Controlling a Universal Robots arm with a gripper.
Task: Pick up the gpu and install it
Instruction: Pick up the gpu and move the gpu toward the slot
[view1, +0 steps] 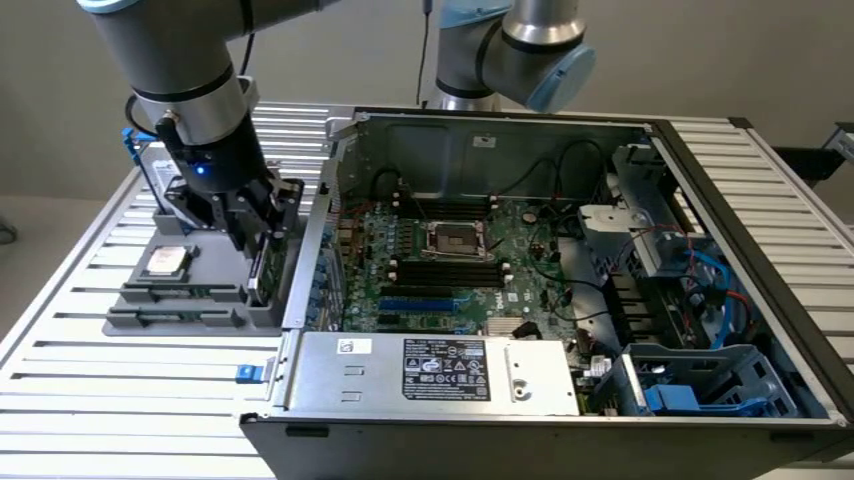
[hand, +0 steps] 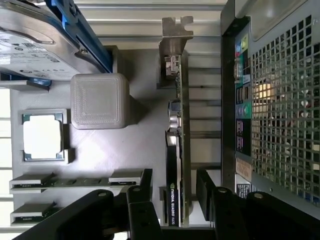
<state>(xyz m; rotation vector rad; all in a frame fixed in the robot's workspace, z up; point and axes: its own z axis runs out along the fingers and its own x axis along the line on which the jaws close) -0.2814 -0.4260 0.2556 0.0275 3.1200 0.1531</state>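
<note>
The gpu (hand: 173, 170) stands on edge in the grey tray (hand: 145, 150), black-shrouded, green board, silver bracket at one end.

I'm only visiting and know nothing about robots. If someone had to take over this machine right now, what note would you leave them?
Hand: open, astride the gpu, one finger on each side with a gap, not gripping.
Gpu: standing on edge in the grey tray, which sits beside the open computer case, on the exterior view's left.
Done: hand lined up over the card.
Left: the card is not gripped, not lifted and not installed in the case.
</note>
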